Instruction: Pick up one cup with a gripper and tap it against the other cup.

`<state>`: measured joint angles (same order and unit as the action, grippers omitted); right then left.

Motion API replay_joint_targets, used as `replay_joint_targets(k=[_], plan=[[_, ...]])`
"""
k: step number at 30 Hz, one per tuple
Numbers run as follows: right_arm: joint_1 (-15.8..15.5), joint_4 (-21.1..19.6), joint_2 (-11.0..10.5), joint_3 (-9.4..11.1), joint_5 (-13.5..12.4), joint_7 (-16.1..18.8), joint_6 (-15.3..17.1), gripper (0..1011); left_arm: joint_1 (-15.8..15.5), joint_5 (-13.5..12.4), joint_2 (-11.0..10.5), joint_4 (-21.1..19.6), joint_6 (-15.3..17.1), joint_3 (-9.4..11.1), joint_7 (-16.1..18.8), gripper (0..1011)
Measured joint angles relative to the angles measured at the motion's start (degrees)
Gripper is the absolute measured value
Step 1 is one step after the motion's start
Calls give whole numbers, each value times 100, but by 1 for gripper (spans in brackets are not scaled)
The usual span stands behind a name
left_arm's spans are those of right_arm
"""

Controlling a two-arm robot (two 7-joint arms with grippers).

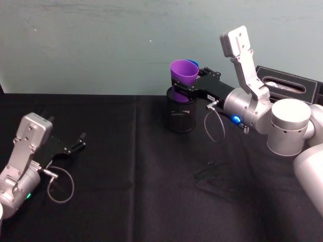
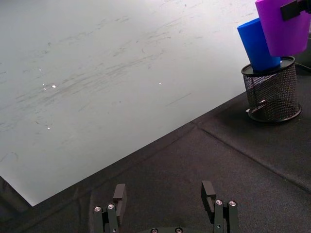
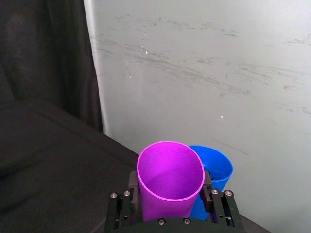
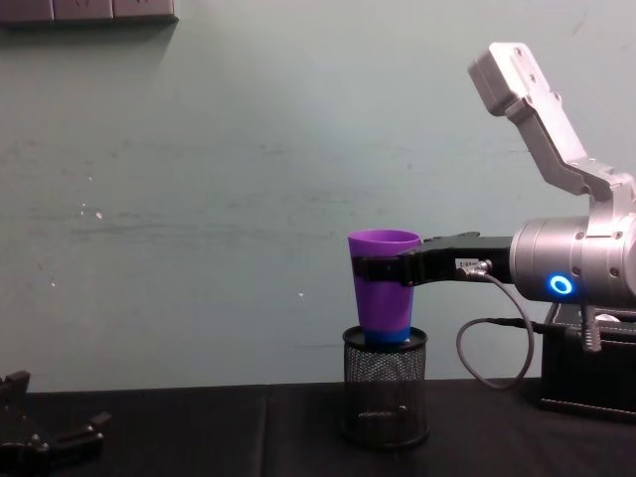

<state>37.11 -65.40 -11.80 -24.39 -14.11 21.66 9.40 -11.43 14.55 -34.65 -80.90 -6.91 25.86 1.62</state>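
The right end effector (image 4: 383, 269) reaches in from the right at the far side of the surface (image 1: 126, 191); its long black fingers (image 3: 132, 180) are pinching the purple cup (image 1: 184, 73) from both sides, a little below the rim. The cup is held upright, mouth up, clear of the surface; its base hangs just at the rim of the mesh holder (image 4: 386, 397), which stands on the black cloth near the wall (image 4: 199, 199).

The blue cup (image 2: 257, 46) sits on top of the mesh holder, mouth up and upright, beside the purple one. From the chest it is almost hidden behind the purple cup, with a blue band showing just above the holder's rim; from the head, a sliver of blue rim shows behind the purple rim. In the right wrist view the two rims lie side by side and seem to meet; whether they truly touch I cannot tell.

The left end effector (image 2: 164, 194) lies idle low over the near left of the surface, well apart from the cups; its short fingers are spread with nothing between them.
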Motion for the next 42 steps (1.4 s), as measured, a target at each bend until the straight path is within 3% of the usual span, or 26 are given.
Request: replay_joint_targets(k=[33, 42], plan=[[-14, -10, 10, 10, 3, -3, -7, 736, 0, 0, 0, 0, 0, 0, 0, 1011], [-280, -453, -131, 16, -27, 107, 195, 736, 0, 0, 0, 0, 0, 0, 0, 1011]])
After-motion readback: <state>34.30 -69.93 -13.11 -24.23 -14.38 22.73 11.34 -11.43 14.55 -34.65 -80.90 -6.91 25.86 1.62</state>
